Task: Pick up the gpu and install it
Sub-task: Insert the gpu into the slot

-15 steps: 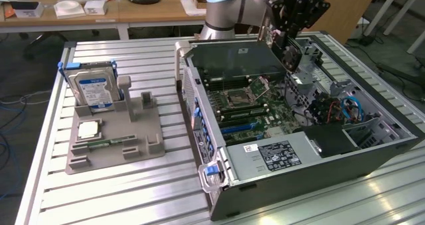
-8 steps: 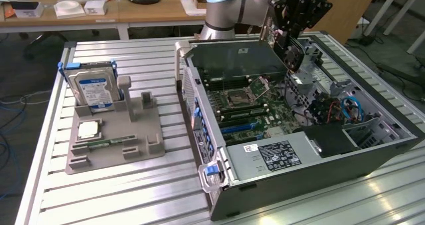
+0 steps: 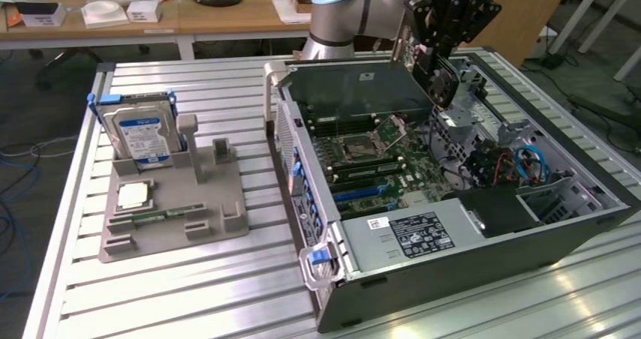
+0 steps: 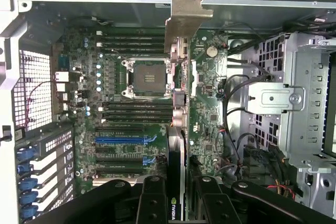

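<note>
1. Black gripper (image 4: 178,205) fingers (image 4: 152,203) are clamped on the gpu (image 4: 176,156), which sits edge-on between them with its silver bracket (image 4: 185,19) at the far end.
2. Beneath the card lies the motherboard (image 4: 131,129), with the CPU socket (image 4: 145,77) just beside the card's line and the blue slots (image 4: 123,140) nearer the gripper.
3. From the exterior view, the gpu hangs upright over the far part of the open computer case (image 3: 451,271), raised above the board.
4. At the exterior view's left, a hard drive (image 3: 140,133) stands in a grey holder (image 3: 170,226) on the table (image 3: 200,294), well apart from the case.
</note>
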`<state>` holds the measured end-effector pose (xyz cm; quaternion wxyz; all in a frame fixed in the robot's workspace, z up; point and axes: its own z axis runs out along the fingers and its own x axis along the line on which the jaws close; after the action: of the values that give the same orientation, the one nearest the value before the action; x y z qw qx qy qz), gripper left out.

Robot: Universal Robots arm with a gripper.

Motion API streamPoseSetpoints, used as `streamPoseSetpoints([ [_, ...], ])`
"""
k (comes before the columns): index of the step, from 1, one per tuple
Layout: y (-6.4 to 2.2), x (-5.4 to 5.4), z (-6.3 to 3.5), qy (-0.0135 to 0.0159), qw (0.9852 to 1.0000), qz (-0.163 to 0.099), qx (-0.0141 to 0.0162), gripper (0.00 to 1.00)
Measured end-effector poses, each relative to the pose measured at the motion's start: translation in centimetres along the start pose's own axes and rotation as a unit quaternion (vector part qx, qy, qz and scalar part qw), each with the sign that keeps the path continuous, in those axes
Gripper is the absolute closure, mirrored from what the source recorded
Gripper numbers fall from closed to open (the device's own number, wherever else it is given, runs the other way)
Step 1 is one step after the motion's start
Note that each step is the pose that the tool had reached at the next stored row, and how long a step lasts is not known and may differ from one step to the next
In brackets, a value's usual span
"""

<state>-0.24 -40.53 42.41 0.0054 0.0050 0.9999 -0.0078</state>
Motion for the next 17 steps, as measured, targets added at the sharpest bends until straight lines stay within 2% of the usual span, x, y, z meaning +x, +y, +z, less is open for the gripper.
streamPoseSetpoints([
  [7, 0.00, 0.00, 0.00, 0.0000, 1.0000, -0.004, -0.0001, 0.74],
  [12, -0.01, 0.01, 0.03, -0.0006, 0.9992, -0.040, -0.0003, 0.74],
  [17, -0.02, 0.02, 0.07, -0.0011, 0.9972, -0.075, -0.0008, 0.74],
])
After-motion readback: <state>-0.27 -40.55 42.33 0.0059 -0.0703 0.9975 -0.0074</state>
